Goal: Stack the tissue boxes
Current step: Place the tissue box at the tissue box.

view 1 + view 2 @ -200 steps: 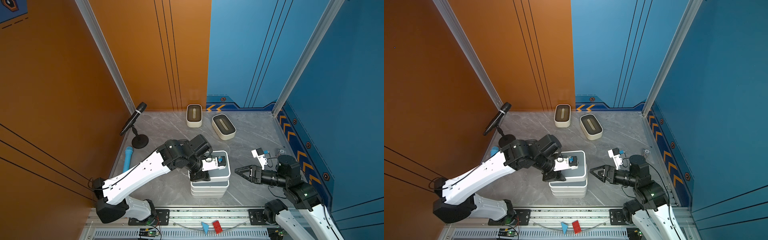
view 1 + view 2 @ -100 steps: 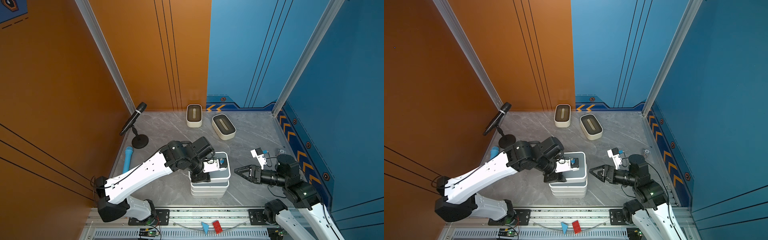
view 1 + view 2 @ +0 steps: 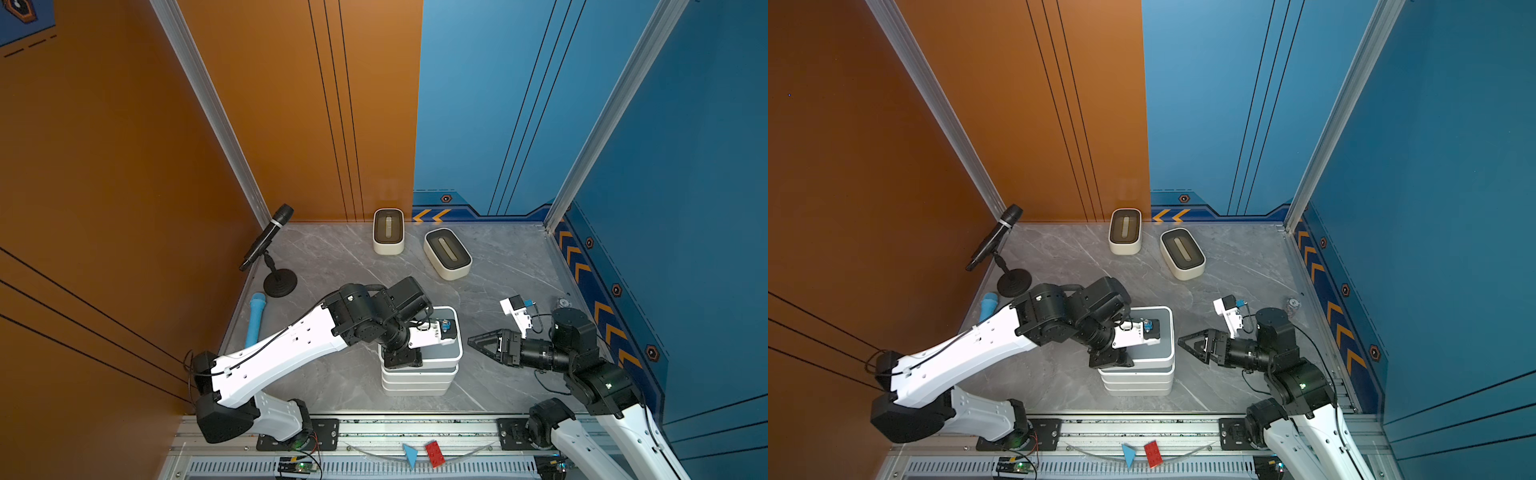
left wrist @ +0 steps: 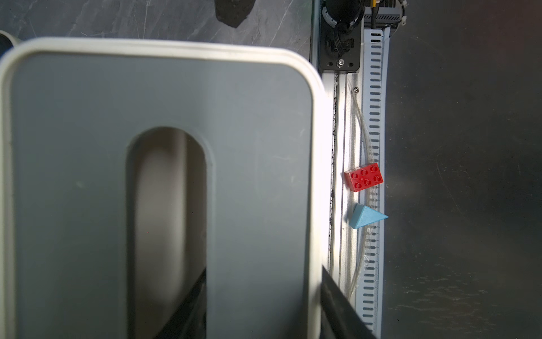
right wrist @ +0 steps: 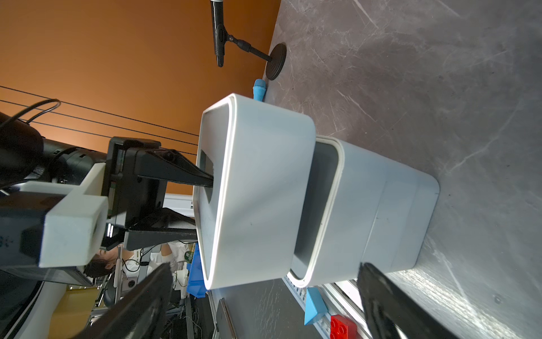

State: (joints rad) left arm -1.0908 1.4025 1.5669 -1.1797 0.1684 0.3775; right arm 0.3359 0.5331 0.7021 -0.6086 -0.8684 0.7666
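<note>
My left gripper (image 3: 401, 360) is shut on a grey-lidded tissue box (image 3: 441, 353): one finger (image 4: 190, 308) is in the lid slot and the other outside the wall. In the right wrist view this held box (image 5: 264, 190) sits just over a stack (image 5: 375, 211) of white tissue boxes, offset from it; whether they touch I cannot tell. In both top views the stack (image 3: 1138, 382) is near the table's front. My right gripper (image 3: 478, 344) stands open right of the stack, holding nothing. Two dark-brown-lidded tissue boxes (image 3: 388, 230) (image 3: 446, 253) lie at the back.
A black microphone on a stand (image 3: 268, 245) and a blue microphone (image 3: 255, 318) are by the orange left wall. A red brick (image 3: 434, 453) and a blue wedge (image 3: 410, 455) lie on the front rail. Walls close the back and both sides.
My left arm has shifted slightly toward the front with the grey-lidded box still held over the stack. The right arm has stayed where it was.
</note>
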